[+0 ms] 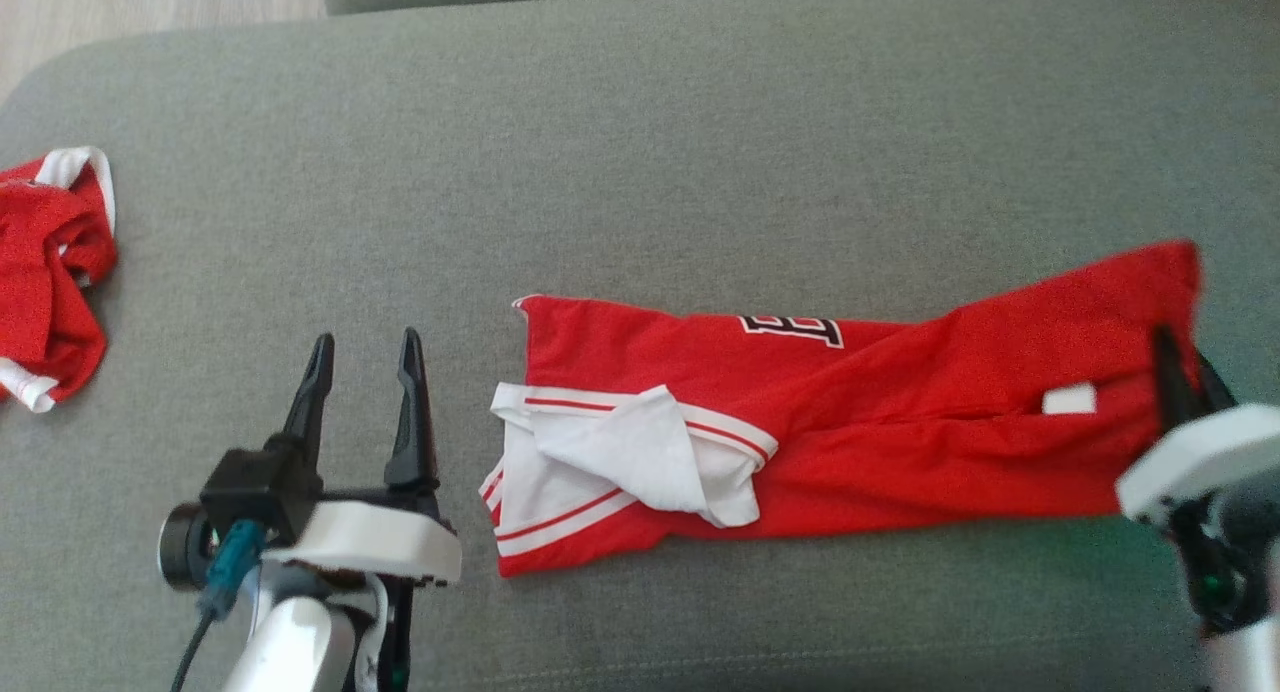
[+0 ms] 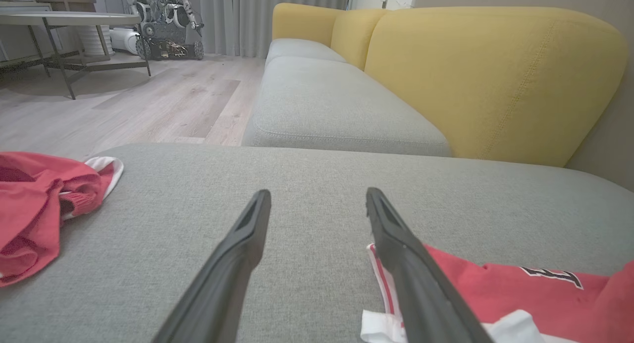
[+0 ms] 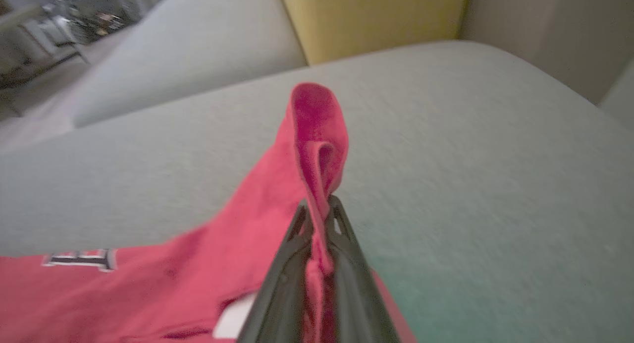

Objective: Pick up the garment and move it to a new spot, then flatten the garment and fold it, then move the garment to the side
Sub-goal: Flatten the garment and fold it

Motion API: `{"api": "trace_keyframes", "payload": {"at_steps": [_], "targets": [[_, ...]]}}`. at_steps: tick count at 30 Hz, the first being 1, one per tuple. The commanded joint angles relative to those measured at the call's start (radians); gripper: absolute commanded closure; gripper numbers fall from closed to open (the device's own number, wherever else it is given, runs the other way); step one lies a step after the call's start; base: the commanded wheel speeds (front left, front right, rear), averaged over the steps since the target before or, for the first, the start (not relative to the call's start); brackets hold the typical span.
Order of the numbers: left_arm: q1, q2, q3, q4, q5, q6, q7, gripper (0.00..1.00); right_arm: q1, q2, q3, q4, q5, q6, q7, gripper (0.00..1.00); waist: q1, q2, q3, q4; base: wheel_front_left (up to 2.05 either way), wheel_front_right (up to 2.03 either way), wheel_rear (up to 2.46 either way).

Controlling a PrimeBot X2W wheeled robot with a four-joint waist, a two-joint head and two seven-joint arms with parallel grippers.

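— Which step is this?
— The flattening, I'd judge, or the start of the fold. The right gripper (image 3: 319, 206) has its jaws pressed together on a doubled edge of the shirt (image 1: 900, 422). A red loop of cloth stands up past the tips, and the rest trails away from them along the grey cushion (image 1: 640, 122)
— And the left gripper (image 1: 366, 338)?
— Jaws spread wide, nothing between them. The shirt's white-trimmed end lies just beside the finger nearer it; whether they touch I cannot tell
— What does the next move call for?
— Probably the right gripper alone, folding the shirt over onto itself. Still, one pinch alone could drag the cloth into a rope
— How will it handle?
— It looks thin and limp: red sports cloth with striped white trim, black-and-white lettering and a small white tag. It lies as a long creased strip with a white flap turned over. The cushion is coarse weave, so it may cling. Another red heap (image 1: 50, 272) sits well off beyond the open jaws
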Motion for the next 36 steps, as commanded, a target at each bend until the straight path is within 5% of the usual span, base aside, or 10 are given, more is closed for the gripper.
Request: {"api": "trace_keyframes", "payload": {"at_steps": [1, 7, 11, 20, 30, 31, 33, 36], "targets": [[-0.009, 0.009, 0.037, -0.027, 0.006, -0.001, -0.012, 0.0, -0.014, -0.001, 0.031, -0.057, 0.01, -0.001, 0.008, 1.0, 0.0, 0.0, -0.009, -0.004, 0.0, 0.0, 0.0], [0.007, 0.011, 0.031, -0.025, 0.003, -0.001, -0.012, 0.0, -0.02, 0.072, 0.209, -0.248, 0.11, -0.001, 0.113, 1.0, 0.0, 0.0, -0.039, -0.007, 0.0, 0.0, 0.0], [0.007, 0.011, 0.022, -0.023, 0.001, -0.005, -0.008, 0.0, -0.035, 0.099, 0.362, -0.262, 0.186, -0.001, 0.124, 1.0, 0.0, 0.0, -0.046, 0.006, 0.0, 0.0, 0.0], [-0.022, 0.001, -0.008, -0.009, 0.001, -0.02, -0.002, 0.0, -0.152, 0.102, 0.704, -0.058, 0.437, -0.001, -0.035, 1.0, 0.0, 0.0, -0.014, 0.099, 0.0, 0.0, 0.0], [-0.049, -0.018, -0.017, 0.011, 0.002, -0.026, -0.007, 0.0, -0.318, 0.102, 0.884, 0.201, 0.549, -0.001, -0.165, 1.0, 0.0, 0.0, 0.038, 0.175, 0.0, 0.0, 0.0], [-0.051, -0.02, -0.017, 0.013, 0.002, -0.027, -0.007, 0.0, -0.329, 0.102, 0.897, 0.221, 0.555, -0.001, -0.174, 0.94, 0.0, 0.0, 0.041, 0.177, 0.0, 0.0, 0.0], [-0.056, -0.023, -0.015, 0.016, 0.003, -0.028, -0.008, 0.0, -0.351, 0.102, 0.924, 0.243, 0.567, -0.001, -0.198, 0.0, 0.0, 0.0, 0.048, 0.177, 0.0, 0.0, 0.0], [-0.061, -0.026, -0.011, 0.021, 0.004, -0.028, -0.01, 0.0, -0.383, 0.102, 0.979, 0.226, 0.602, -0.001, -0.247, 0.0, 0.0, 0.0, 0.052, 0.17, 0.0, 0.0, 0.0]]}}
